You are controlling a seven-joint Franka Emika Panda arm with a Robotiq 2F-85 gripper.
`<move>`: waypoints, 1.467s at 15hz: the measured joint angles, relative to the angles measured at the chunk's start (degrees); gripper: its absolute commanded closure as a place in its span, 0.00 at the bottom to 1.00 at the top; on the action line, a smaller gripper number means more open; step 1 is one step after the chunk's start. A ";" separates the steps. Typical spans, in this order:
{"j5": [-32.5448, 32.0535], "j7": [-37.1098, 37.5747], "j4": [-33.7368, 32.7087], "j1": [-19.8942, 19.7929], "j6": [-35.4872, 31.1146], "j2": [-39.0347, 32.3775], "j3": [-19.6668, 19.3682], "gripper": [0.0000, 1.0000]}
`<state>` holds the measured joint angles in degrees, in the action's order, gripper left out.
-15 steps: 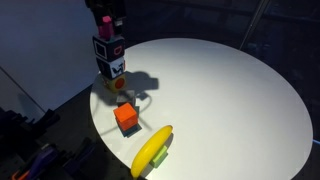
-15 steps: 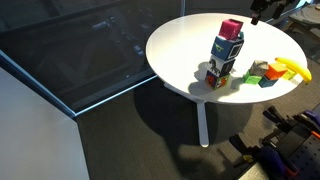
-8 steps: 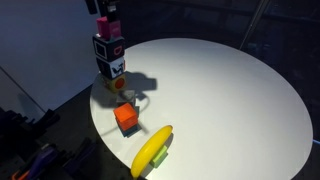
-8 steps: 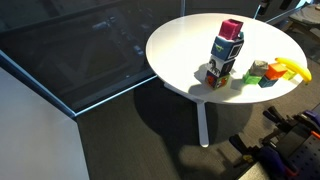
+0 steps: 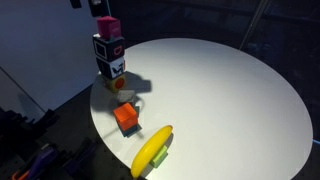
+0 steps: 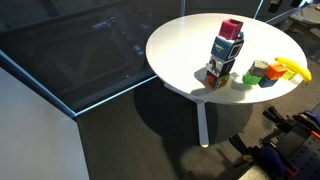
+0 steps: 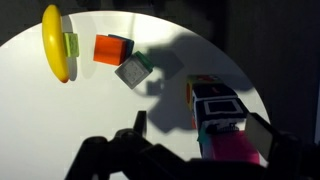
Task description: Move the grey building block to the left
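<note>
Table (image 7: 117, 117): round, white; block could slide off the near rim
Cube stack (image 7: 215, 110): tall, just beside; a swinging arm could topple it
Banana (image 7: 53, 42): well apart
Orange cube (image 7: 111, 48): touching target; may get dragged
Grey building block (image 7: 133, 70): tilted beside the orange cube
Gripper (image 7: 195, 140): jaws spread, holding nothing

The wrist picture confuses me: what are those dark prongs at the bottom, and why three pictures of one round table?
The prongs are the tool, the grasping end of a robot arm that a person steers from afar. A small camera on the wrist looks down past it. Its fingers stand apart and hold nothing.

The other two pictures come from cameras standing outside the robot, so you see the white table from two sides.

On it lie a banana with a small green piece beside it, an orange cube, a grey building block next to that, and a stack of patterned cubes with a pink block on top.
</note>
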<state>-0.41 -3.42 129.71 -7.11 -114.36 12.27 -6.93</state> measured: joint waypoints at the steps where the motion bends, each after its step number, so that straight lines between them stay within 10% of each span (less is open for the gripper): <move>1: 0.00 -0.76 0.50 0.00 0.53 0.63 0.00 0.00; 22: -0.79 -10.25 9.10 -0.09 0.81 8.26 -2.90 0.00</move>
<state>-1.20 -13.67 138.81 -7.20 -113.55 20.53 -9.83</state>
